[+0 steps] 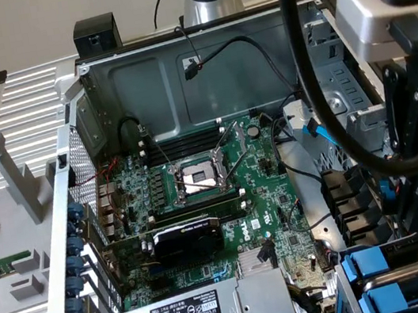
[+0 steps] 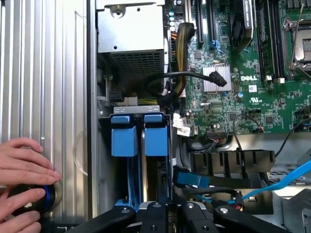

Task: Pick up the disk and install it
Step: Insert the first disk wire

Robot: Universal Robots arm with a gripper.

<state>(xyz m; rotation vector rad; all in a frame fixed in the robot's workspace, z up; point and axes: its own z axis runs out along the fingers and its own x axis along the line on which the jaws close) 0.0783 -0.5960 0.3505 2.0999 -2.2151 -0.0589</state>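
Blue-framed, the disk (image 2: 156,141) stands on edge in the drive bay (image 2: 104,160) beside the other carrier (image 2: 124,141) — installing looks nearly done; the gripper (image 2: 171,211), jaws narrow, hangs close over it — seating would need a straight, gentle push

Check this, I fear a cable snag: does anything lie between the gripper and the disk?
Nothing visible does. The gripper hangs over the two blue carriers in the bay; which one is the disk I cannot tell. The blue cable connector lies beside them, not across.
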